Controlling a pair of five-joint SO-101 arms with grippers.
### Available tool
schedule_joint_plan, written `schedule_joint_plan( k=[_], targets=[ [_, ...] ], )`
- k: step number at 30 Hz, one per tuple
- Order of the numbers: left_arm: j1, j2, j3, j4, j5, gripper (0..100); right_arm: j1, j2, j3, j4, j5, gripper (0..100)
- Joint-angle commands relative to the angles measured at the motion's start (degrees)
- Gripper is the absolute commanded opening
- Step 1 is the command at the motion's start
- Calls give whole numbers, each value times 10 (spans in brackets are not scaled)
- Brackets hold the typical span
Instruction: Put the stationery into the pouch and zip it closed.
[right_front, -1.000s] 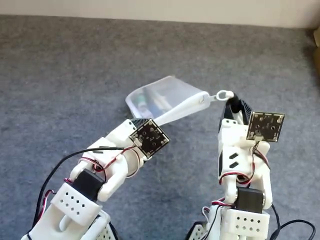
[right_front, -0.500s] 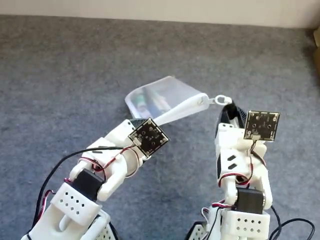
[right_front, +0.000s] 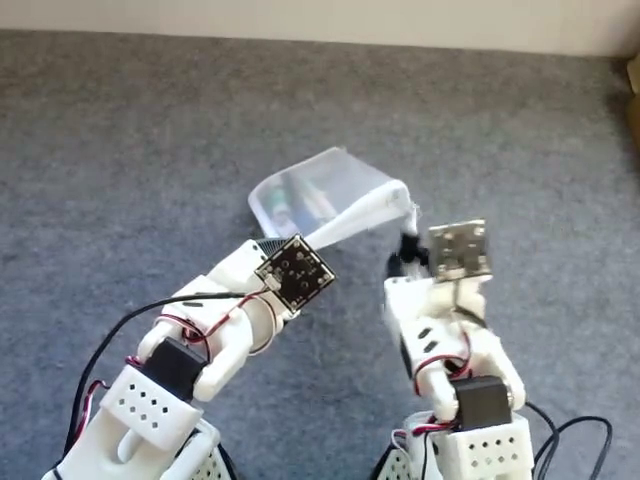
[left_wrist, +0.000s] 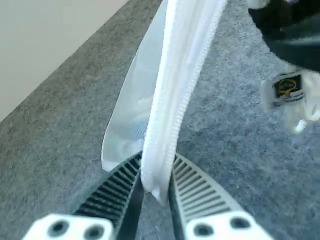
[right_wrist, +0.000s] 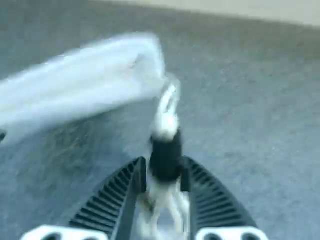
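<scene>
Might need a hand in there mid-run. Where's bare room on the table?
Bare table left of the pouch, right of the right tool, and the strip beyond the pouch to the far edge. Crowded: centre, where left tool holds the pouch by its zipper and right tool is letting go, and the near side under both arms.

We read this as an indoor robotics bench, in a lab or a hobby room; we cannot tell which. A grey, carpet-like cover (right_front: 140, 130) spreads across the work surface, ending at 12 o'clock in the high view against a pale strip (right_front: 300, 18). The white plastic arms (right_front: 225, 315) carry bare circuit boards (right_front: 297, 273) and loose cables (right_front: 110, 340) toward 7 o'clock.
</scene>
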Motion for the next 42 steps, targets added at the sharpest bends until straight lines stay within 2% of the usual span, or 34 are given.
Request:
schedule_joint_plan(
  k=[1, 5, 9, 15, 21, 25, 33, 37, 42],
  targets=[
    [-16, -7, -4, -7, 8, 6, -58, -3, -31, 18, 4, 170],
    [-16, -7, -4, -6, 8, 7, -103, -4, -29, 23, 4, 170],
    [-15, -7, -4, -5, 8, 8, -139, -4, -33, 75, 4, 170],
    [-15, -7, -4, -6, 8, 11, -145, -4, -31, 94, 4, 170],
    [-16, -7, -3, -4, 17, 177, -145, -4, -31, 96, 4, 170],
    [-16, -7, -7, 0, 63, 214, -145, -6, -29, 97, 4, 170],
    [-12, -7, -65, 100, 65, 214, -145, -218, 41, 107, 4, 170],
    [-12, -7, -77, 117, 65, 214, -145, -179, 71, 80, 4, 170],
    [-12, -57, -80, 140, 65, 214, -145, -205, 72, 65, 4, 170]
  ],
)
